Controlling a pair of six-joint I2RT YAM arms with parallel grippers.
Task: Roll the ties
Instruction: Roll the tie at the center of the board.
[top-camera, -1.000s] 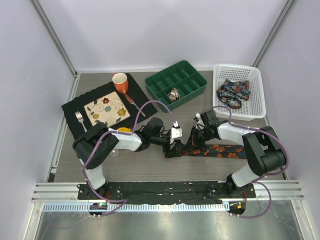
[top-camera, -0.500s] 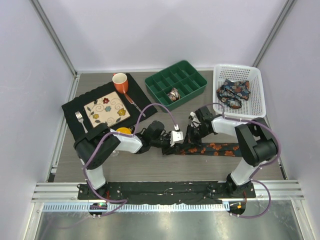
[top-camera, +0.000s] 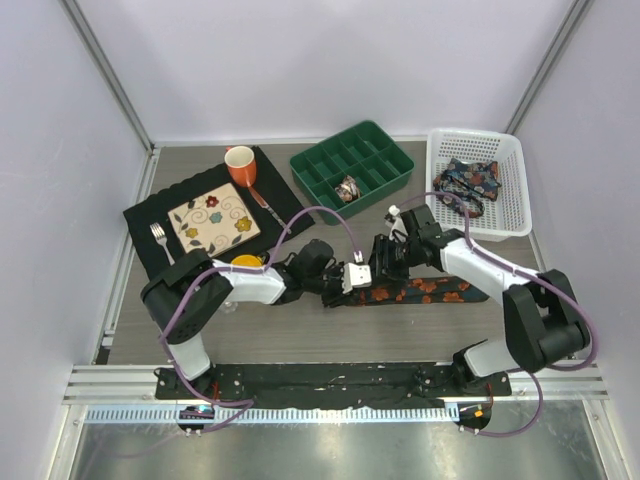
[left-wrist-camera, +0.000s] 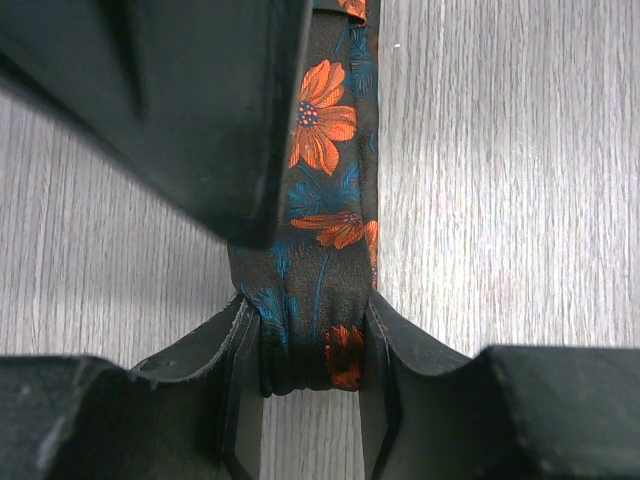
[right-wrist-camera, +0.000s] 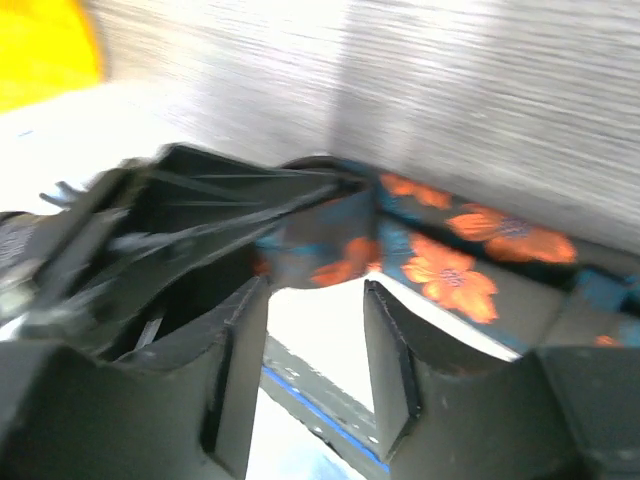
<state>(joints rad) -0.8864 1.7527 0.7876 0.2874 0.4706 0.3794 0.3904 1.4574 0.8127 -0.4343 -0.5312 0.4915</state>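
A dark tie with orange flowers (top-camera: 425, 292) lies flat along the table between the arms. My left gripper (top-camera: 343, 287) is shut on its folded left end, which sits pinched between the fingers in the left wrist view (left-wrist-camera: 310, 345). My right gripper (top-camera: 383, 257) hovers just above and behind the tie, close to the left gripper. In the blurred right wrist view it (right-wrist-camera: 315, 300) is open with nothing between the jaws, and the tie (right-wrist-camera: 440, 265) lies past the fingertips. A rolled tie (top-camera: 348, 188) sits in the green tray. More ties (top-camera: 467, 184) lie bundled in the white basket.
The green compartment tray (top-camera: 375, 150) stands at the back centre and the white basket (top-camera: 505, 215) at the back right. A black placemat (top-camera: 150, 215) at the left holds a flowered plate (top-camera: 213, 220), an orange mug (top-camera: 240, 163), a fork and a knife. A yellow object (top-camera: 248, 261) lies by the left arm.
My right gripper has lifted and moved slightly back, with its arm stretching out. The tie's free end has slid slightly left. The left gripper has closed on the tie.
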